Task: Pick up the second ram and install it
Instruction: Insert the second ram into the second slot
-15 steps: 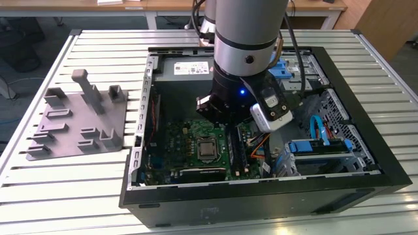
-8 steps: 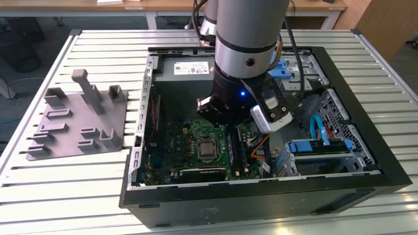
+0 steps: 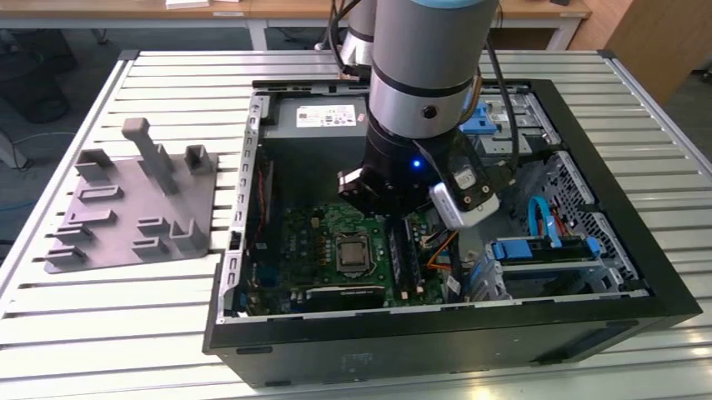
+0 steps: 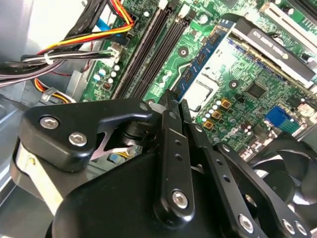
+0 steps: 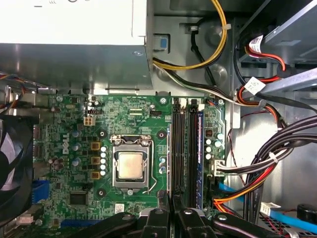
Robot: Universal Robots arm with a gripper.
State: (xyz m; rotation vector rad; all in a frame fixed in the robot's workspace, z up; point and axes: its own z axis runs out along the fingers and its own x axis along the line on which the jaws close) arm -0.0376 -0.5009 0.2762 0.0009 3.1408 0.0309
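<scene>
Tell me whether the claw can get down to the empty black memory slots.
Probably yes. The claw, shut on the second ram, hangs over the motherboard right by the slots; the cables lie off to one side and nothing covers the slots.

The exterior view looks down on the case (image 3: 445, 342); both wrist views closely face its motherboard (image 4: 233, 84) (image 5: 64, 144).

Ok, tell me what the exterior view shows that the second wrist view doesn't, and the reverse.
Exterior view: the grey holder plate on the slatted table, at the exterior view's left of the open computer case, plus the arm reaching into it. Second wrist view: the gripper shut on the second ram, a blue stick with black chips, over the board. Both: the green motherboard and its processor socket.
</scene>
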